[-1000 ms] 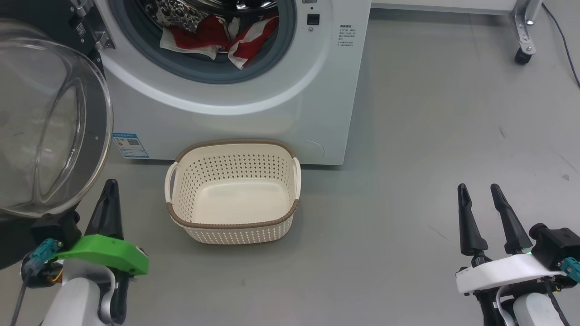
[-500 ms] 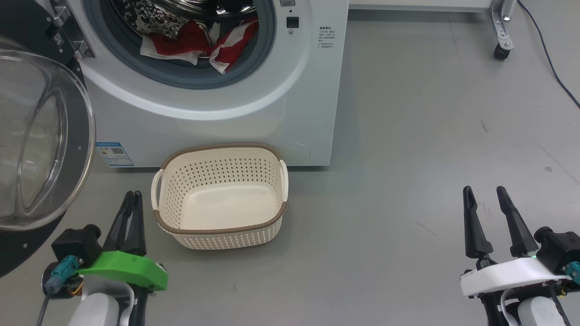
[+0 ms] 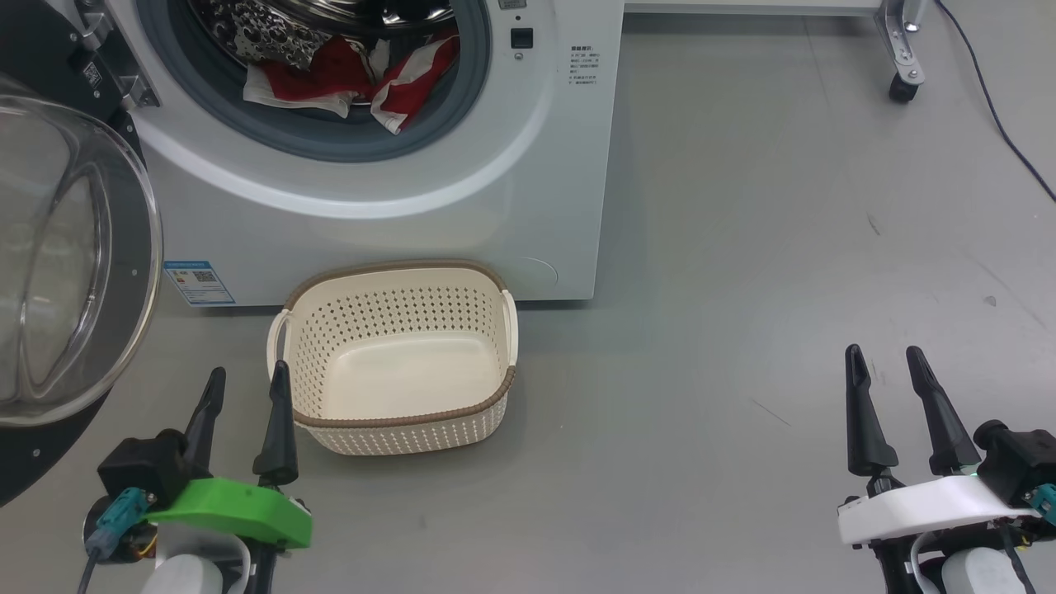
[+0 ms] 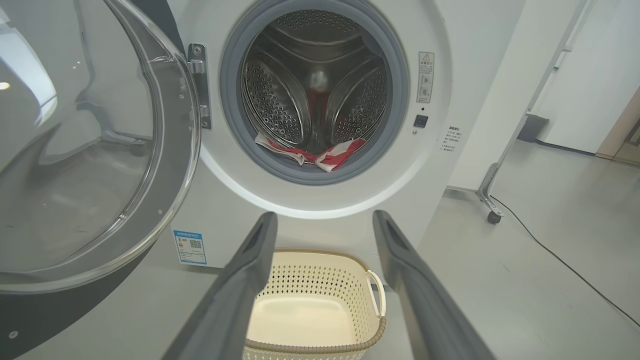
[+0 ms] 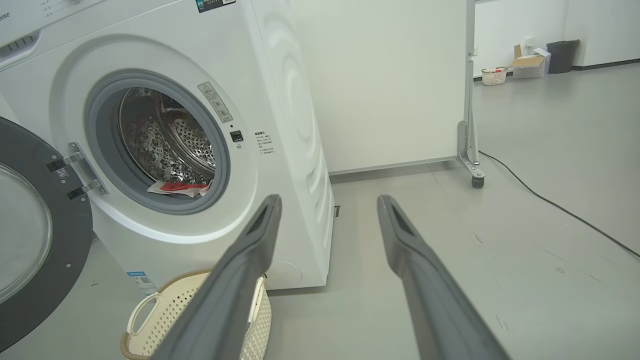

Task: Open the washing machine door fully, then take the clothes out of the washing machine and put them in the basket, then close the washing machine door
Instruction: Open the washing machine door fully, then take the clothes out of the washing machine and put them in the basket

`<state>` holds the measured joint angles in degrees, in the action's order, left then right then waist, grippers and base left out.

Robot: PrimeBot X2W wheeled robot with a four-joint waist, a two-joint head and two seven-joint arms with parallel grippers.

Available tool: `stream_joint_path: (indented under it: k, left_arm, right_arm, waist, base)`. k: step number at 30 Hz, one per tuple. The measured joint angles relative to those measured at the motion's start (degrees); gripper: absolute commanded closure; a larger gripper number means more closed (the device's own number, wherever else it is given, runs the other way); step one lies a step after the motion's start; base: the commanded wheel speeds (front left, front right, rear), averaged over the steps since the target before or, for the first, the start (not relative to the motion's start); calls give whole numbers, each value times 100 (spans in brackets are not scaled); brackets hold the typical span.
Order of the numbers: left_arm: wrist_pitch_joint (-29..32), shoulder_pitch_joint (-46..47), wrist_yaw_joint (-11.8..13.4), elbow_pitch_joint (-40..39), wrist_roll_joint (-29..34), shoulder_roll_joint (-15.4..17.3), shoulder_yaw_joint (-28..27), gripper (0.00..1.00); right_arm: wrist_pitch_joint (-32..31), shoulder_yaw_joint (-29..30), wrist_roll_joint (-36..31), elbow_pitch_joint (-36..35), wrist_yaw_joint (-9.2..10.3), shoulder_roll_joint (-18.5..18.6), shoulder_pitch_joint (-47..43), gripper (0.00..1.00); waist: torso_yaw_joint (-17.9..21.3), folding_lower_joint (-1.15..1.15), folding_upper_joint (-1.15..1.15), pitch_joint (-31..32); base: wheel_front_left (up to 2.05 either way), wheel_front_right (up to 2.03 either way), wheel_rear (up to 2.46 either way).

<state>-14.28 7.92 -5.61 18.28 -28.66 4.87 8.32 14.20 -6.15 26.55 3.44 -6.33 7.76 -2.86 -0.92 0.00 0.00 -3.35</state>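
1. Clothes (image 3: 346,78) lie in the washer (image 3: 495,206), on the lower lip of its mouth, a red-white heap stretched 9-to-3 across the opening. How far back it runs is hard to tell.
2. Door (image 3: 49,247) stands swung wide at 9 o'clock.
3. Left gripper (image 3: 247,369), fingers apart and empty, sits just beside the basket (image 3: 396,419). The clothes lie near 12 o'clock from it.
4. Right gripper (image 3: 883,351), also spread and empty, is well apart at 3 o'clock, so I judge the left one nearer.

Two arms low, near the robot.
Left gripper (image 3: 249,369) and right gripper (image 3: 883,351): fingers spread apart, empty, pointing far.
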Motion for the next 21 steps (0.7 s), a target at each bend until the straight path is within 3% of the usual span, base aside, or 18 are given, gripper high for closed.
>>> stream_joint_path:
  k: [21]
  left_arm:
    - [0,-151,-24,-186,166,52,-12,0]
  right_arm:
    - [0,24,-210,30,53,20,0,0]
  waist:
    - [49,0,0,22]
  base:
    - [0,0,0]
